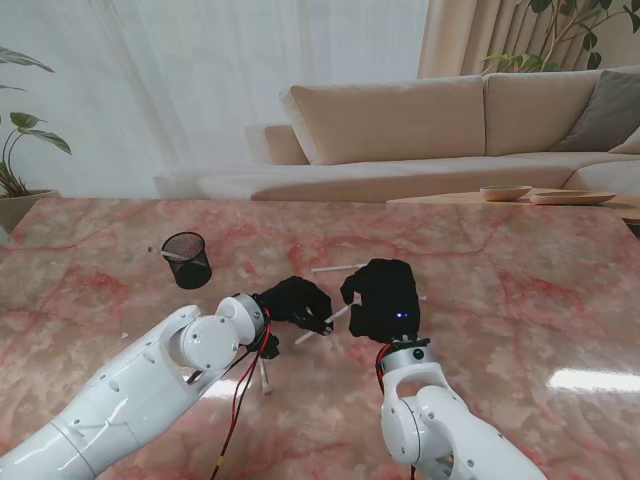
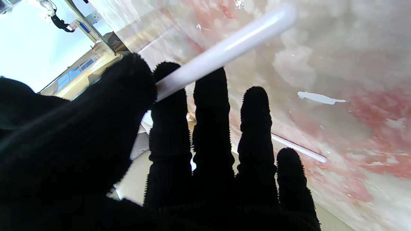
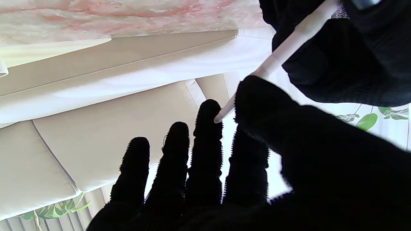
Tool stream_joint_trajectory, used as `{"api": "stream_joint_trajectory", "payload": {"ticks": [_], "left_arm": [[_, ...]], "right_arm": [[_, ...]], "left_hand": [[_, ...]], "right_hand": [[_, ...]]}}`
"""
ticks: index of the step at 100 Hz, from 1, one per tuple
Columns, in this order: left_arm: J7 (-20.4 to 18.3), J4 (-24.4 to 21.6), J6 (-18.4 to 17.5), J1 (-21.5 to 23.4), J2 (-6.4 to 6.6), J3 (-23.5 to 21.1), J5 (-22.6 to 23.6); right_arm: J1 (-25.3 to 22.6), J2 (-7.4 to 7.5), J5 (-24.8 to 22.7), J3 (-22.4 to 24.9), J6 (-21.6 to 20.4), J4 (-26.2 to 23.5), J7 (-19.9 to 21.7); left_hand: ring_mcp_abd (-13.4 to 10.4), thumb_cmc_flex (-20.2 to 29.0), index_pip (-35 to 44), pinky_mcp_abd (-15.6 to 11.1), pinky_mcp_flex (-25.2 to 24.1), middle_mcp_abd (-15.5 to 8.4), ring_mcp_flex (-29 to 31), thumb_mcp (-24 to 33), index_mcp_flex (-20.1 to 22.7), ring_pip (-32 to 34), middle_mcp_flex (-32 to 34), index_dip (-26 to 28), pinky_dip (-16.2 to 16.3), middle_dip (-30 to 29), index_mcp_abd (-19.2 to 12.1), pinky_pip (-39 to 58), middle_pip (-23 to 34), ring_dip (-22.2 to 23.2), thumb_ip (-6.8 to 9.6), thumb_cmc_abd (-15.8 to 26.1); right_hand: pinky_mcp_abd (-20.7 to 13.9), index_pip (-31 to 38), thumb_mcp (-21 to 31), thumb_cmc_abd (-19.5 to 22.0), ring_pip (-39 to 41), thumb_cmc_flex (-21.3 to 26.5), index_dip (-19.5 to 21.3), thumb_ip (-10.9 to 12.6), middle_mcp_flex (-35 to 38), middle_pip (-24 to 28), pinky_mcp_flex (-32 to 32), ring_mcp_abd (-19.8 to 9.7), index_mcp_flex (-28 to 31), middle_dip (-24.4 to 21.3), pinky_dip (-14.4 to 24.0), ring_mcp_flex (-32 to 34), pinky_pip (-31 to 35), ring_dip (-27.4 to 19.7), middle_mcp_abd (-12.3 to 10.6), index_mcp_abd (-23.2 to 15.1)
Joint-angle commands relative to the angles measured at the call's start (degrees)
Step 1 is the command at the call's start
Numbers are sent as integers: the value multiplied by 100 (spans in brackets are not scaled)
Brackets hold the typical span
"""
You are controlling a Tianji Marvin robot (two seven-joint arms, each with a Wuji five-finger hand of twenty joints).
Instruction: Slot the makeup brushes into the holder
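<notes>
Your left robot hand (image 1: 296, 301) has its thumb pressed against the index finger, pinching a white brush (image 1: 318, 327). The right robot hand (image 1: 385, 297) sits just beside it with its thumb and fingers touching the other end of that same handle, so the two look to be passing or re-gripping it; which one carries the weight I cannot tell. The holder (image 1: 187, 259), a black mesh cup, stands on the tabletop (image 1: 520, 290) well to the left of your left robot hand, one brush already in it. Another brush (image 1: 337, 267) lies just beyond both hands. No writing is readable.
</notes>
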Motion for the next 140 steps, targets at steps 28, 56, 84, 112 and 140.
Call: {"api": "stream_joint_trajectory", "payload": {"ticks": [28,56,84,112,140], "left_arm": [[97,38,-200,28,2,22,106],[349,62,-320,144,-36,-106,159],[364,68,-458,186,-29,-166,121],[295,114,-561,174,-6,-144,130],[221,110,-583,200,-3,-175,-12]], "right_arm": [[-39,28,-97,27,-31,9,58],[-100,60,-198,85,-18,-35,127],[-118,65,-216,96,-20,-45,134],[-108,69,-241,91,-87,-30,81],[-104,91,-332,103,-183,12,29]], "left_hand": [[-247,-200,908,-78,32,-48,639,429,329,801,663,226,-37,521,-581,284,628,464,-213,-273],[-24,132,-1436,102,118,21,576,188,-90,607,863,228,402,269,86,523,145,701,-32,-345],[3,299,563,141,84,52,641,-97,257,595,826,221,432,71,-192,450,265,542,12,-277],[-43,577,785,48,64,23,542,-254,135,700,757,452,543,995,-314,384,-80,875,155,-224],[-50,720,810,-64,-27,15,363,-429,-385,663,515,1523,584,1581,-416,288,-156,1046,341,286]], "right_hand": [[-23,550,7,156,-71,73,113,148,94,-129,-91,-20,469,103,-8,30,-74,88,-119,-115],[-19,562,48,103,-85,65,102,155,102,-158,-97,-13,503,102,-10,21,-86,87,-122,-116],[-16,559,55,109,-92,59,104,145,103,-175,-107,-16,501,115,-10,11,-98,93,-123,-132],[-9,486,-31,142,-92,48,60,130,110,-210,-102,-13,476,111,-7,26,-106,106,-127,-205],[9,356,-613,363,-183,145,-595,134,39,-512,-126,23,268,-329,-14,12,-160,80,-106,-291]]}}
